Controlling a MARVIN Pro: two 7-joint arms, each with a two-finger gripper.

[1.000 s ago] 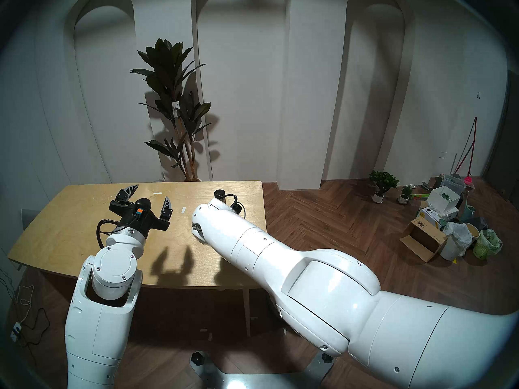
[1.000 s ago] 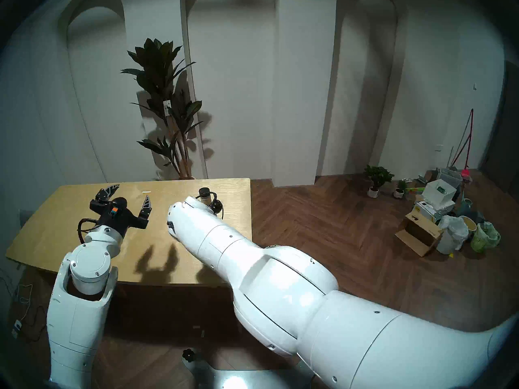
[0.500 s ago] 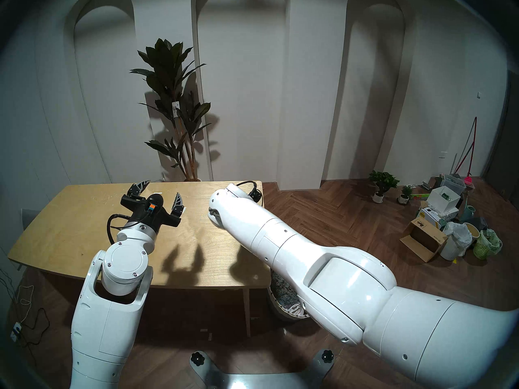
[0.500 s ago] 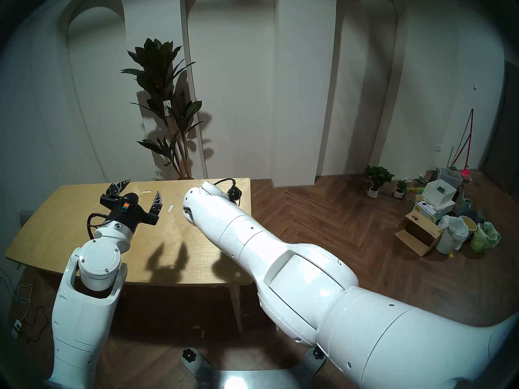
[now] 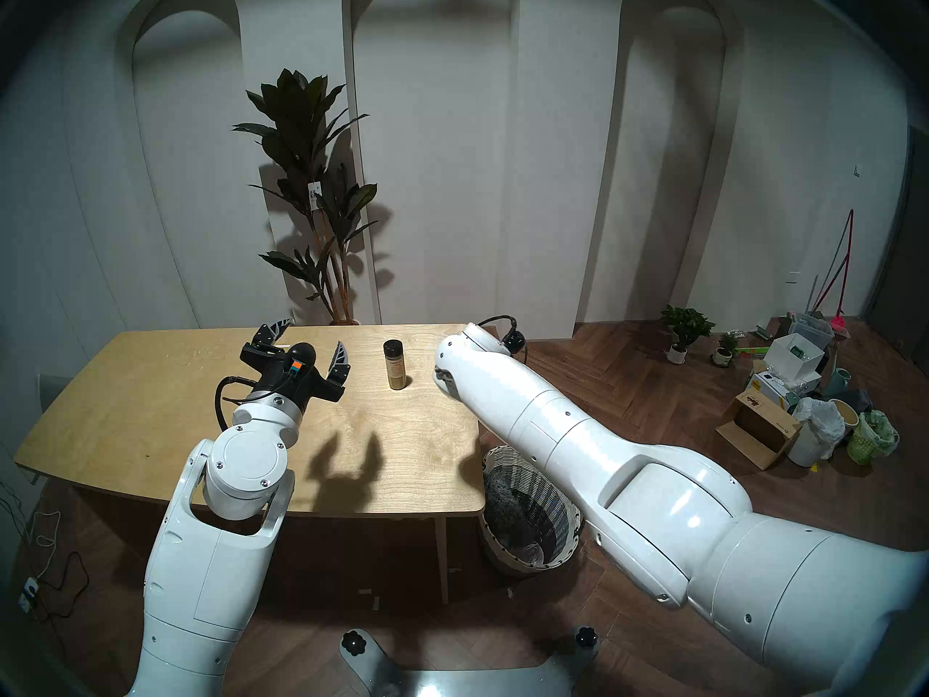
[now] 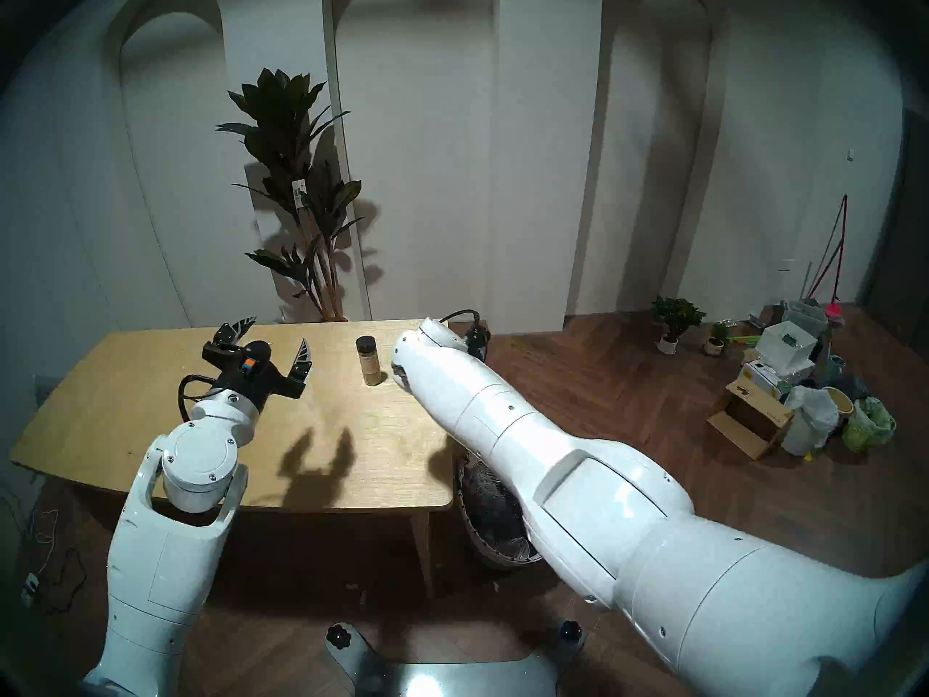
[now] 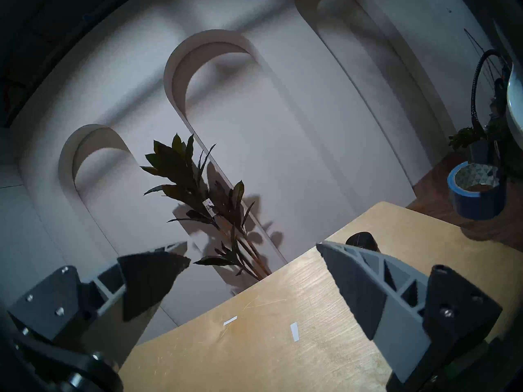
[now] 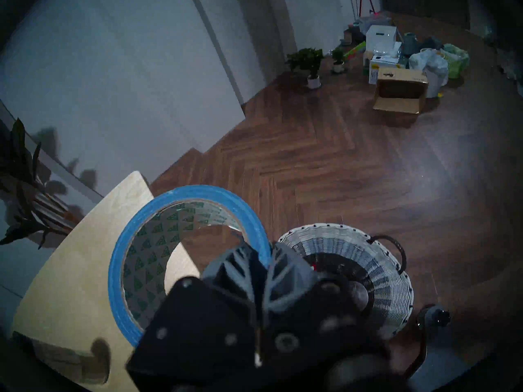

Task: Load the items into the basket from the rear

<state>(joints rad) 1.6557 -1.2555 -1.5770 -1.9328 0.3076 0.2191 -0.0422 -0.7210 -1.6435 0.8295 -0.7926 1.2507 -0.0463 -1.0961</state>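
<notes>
Right wrist view: our right gripper [image 8: 267, 258] is pinched on the wall of the blue tape roll [image 8: 181, 197], carried in the air over the table's [image 5: 125, 404] far right corner. The wicker basket [image 8: 376, 267] stands on the floor just right of the table, grey duster [image 5: 505, 497] inside. Our left gripper [image 5: 311, 341] hovers spread wide, holding nothing. The black-capped bottle [image 5: 394, 366] stands upright on the table, between the two arms.
</notes>
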